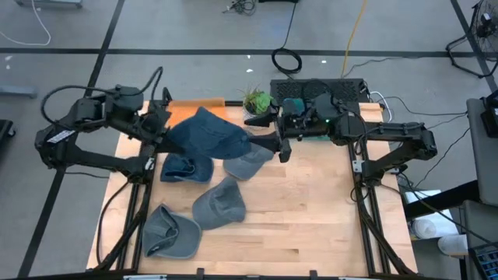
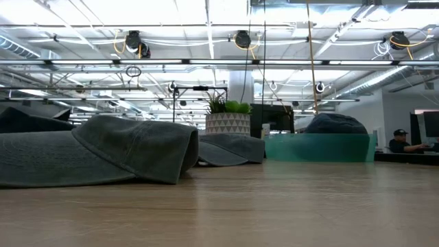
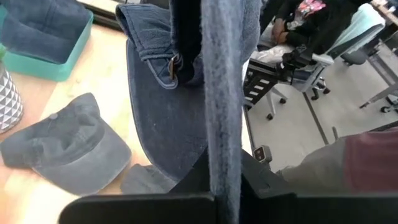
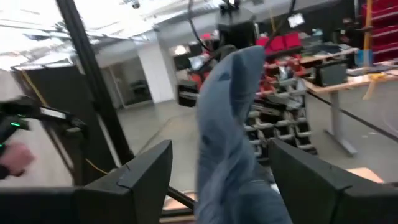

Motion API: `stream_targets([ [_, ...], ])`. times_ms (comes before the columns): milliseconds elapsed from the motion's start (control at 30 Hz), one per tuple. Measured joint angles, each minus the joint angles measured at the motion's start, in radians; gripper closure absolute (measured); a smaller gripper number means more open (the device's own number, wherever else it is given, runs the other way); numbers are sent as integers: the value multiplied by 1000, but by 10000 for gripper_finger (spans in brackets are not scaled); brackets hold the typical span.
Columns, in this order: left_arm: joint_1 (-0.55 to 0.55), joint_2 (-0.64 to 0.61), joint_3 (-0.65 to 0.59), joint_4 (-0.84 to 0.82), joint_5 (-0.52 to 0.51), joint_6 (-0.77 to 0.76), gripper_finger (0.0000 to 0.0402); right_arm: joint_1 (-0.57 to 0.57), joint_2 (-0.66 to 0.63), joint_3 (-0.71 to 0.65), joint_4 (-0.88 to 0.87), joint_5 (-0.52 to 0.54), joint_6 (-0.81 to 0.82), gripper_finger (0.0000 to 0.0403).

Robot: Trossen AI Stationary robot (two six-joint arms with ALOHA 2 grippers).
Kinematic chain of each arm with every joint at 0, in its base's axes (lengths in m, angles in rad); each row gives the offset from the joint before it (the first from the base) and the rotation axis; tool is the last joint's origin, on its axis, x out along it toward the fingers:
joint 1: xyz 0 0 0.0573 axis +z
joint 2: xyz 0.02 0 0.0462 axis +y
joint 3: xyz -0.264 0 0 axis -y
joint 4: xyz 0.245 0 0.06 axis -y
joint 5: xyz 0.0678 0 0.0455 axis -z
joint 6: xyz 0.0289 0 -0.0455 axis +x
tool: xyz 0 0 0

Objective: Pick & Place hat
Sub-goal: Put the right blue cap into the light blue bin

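High view: blue denim hat point(image 1: 206, 134) held by left gripper point(image 1: 161, 128), right gripper point(image 1: 282, 140) part open around fabric | soft, light, droops | grip brim edge.

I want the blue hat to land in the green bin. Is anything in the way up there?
Nothing visible blocks it. The left gripper holds the blue denim hat up over the table. The teal bin already has a dark hat inside.
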Motion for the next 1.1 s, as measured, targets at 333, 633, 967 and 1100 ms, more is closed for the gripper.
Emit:
stream_targets([
  [333, 0, 67, 0, 26, -6, 0, 394, 0, 0, 0, -127, -2, -54, 151],
  [633, -1, 73, 1, 77, 30, -10, 394, 0, 0, 0, -218, -60, -39, 152],
  [967, 0, 73, 1, 48, 37, -13, 394, 0, -4, 0, -196, -143, 60, 213],
  [1100, 0, 73, 1, 45, 37, -13, 394, 0, -10, 0, -194, -142, 61, 242],
])
